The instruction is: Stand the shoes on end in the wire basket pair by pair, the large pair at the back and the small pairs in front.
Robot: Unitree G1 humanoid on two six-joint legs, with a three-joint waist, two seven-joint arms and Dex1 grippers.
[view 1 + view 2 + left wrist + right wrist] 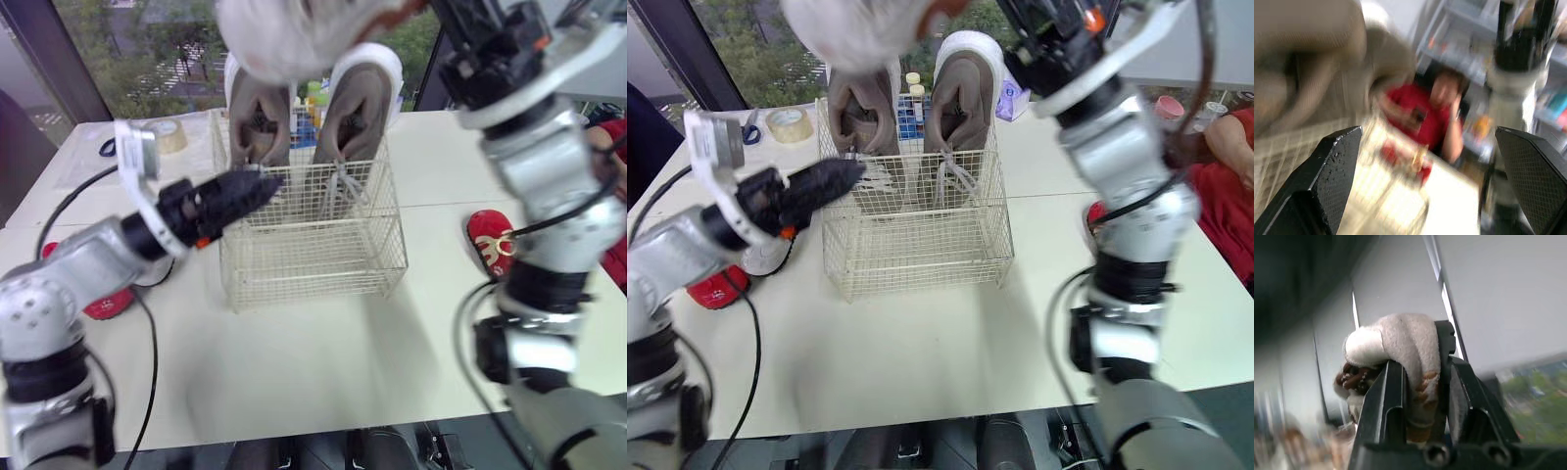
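Note:
A wire basket (323, 264) stands mid-table with two large taupe shoes (260, 117) upright on end along its back wall. High above the basket, my right gripper (1420, 377) is shut on a small fuzzy white shoe (294, 34) with brown trim. My left gripper (257, 184) hovers at the basket's left rim, beside the left large shoe, open and holding nothing. One small red shoe (490, 240) lies on the table right of the basket. Another red shoe (715, 289) lies at the left under my left arm.
A tape roll (168, 135) and scissors (752, 125) lie at the back left. Small bottles (913, 98) stand behind the basket. A person in red (1225, 166) sits past the table's right edge. Bare table (323, 362) lies in front of the basket.

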